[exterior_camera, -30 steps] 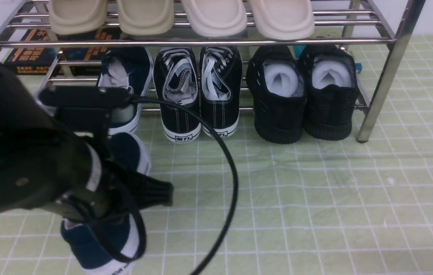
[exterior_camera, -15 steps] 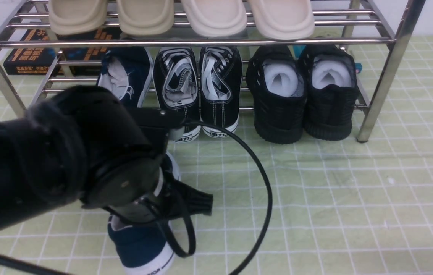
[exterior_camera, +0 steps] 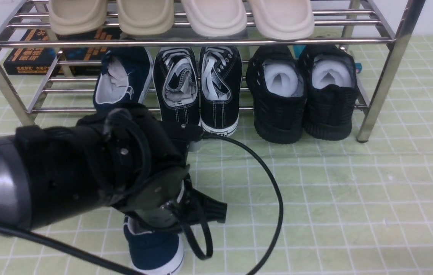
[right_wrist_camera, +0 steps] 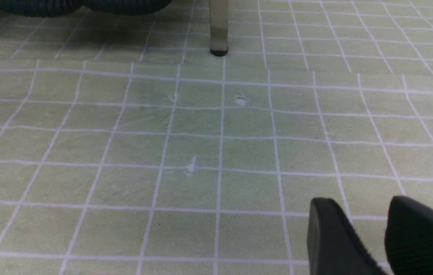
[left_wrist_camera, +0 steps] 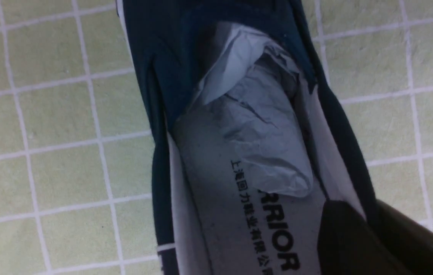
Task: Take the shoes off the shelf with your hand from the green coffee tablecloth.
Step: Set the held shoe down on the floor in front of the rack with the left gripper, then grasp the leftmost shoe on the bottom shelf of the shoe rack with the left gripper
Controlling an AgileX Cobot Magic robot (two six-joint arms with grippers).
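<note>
Shoe [exterior_camera: 155,254], side wall clamped by left hand [left_wrist_camera: 371,229], is clear of the shelf [exterior_camera: 201,42]. Right hand [right_wrist_camera: 369,236] parted over open surface [right_wrist_camera: 201,133].

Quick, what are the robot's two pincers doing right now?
Left pincer: closed on the navy shoe, gripping its side wall.
Right pincer: slightly open, holding nothing.

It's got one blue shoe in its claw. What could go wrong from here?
The left gripper pinches only the shoe's thin side wall, so it might slip or twist. The loose cable loops near the black sneakers and could snag. The other blue shoe sits right beside them on the shelf; fetching it may knock them.
</note>
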